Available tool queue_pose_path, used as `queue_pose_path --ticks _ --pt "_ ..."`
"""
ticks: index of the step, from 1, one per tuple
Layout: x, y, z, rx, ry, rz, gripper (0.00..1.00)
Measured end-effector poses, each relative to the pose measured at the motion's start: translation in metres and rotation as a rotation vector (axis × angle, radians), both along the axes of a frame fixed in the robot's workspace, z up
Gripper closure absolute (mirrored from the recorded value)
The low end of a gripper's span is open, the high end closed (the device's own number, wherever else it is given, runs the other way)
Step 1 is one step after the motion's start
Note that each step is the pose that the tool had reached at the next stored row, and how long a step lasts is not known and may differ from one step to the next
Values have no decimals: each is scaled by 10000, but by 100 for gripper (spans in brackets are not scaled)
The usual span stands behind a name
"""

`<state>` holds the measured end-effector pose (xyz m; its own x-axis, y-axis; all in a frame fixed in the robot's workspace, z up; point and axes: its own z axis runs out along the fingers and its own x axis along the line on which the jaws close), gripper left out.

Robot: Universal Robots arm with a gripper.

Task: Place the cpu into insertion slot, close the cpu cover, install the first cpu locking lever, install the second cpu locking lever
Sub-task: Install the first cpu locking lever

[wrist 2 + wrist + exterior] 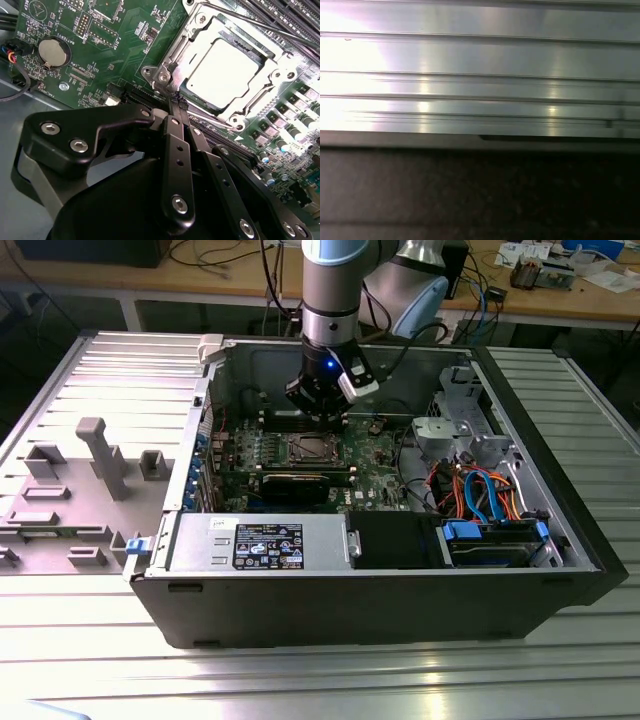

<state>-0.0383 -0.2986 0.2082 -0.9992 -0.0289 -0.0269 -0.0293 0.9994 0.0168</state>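
Item one, the gripper point(176, 102): in the second wrist view we find its black fingers point(175, 150) pressed together, tips meeting at the near edge of the socket. They may be nipping a thin wire lever there; we cannot tell, the tips being so slim.

Item two, the cpu point(231, 74): silver-grey top, lying flat in the insertion slot point(192, 95). The cpu cover point(197, 37) lies down around it, the chip showing through its window.

Item three, a locking lever point(260, 27): a thin rod running along the far side of the socket, beside the memory slots.

Item four, the motherboard point(125, 50): green, bearing a coin battery point(52, 52).

Item five, the computer case point(400, 590): open-topped, standing on a ribbed metal table point(300, 680). It contains the motherboard, a power supply point(260, 545) along the near wall, and a drive bay point(495, 540) with blue and orange cables towards the exterior view's right. In that view the gripper point(318, 410) hangs just above the socket.

Risk, in our judgement: closed tips this close to the socket could slip off a springy lever and strike the cover or nearby board parts.
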Motion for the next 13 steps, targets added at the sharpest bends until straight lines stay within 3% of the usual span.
queue_pose_path --ticks 9,13 --pt "1 0 4 1 0 0 89" --pt "1 0 -5 -53 0 0 89"
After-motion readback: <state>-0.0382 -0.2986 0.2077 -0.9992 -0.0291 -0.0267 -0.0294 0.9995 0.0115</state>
